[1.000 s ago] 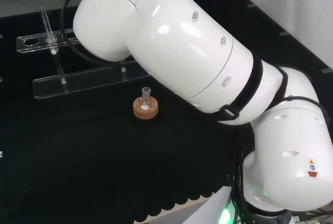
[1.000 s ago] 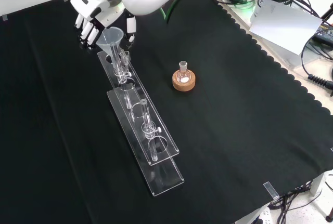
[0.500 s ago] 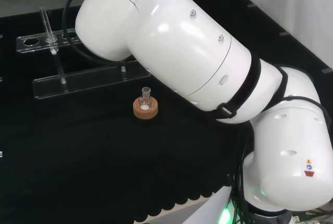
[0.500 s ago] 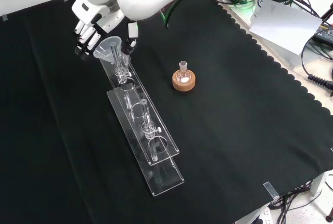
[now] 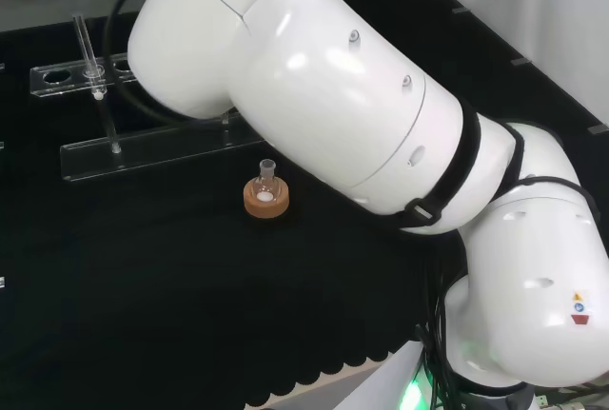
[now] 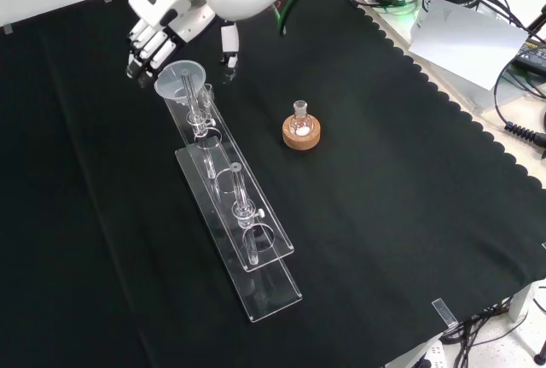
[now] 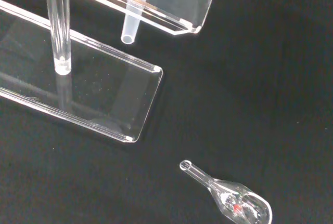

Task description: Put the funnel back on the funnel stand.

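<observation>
We see the bench under black cloth with a scalloped edge, cables and white paper past it at the front view's top right. The funnel sits in the far end hole of the clear funnel stand, stem hanging through the top plate. The hand hovers just behind it, fingers relaxed, holding nothing. A small flask on a cork ring stands apart. A small glass piece lies on the cloth.
</observation>
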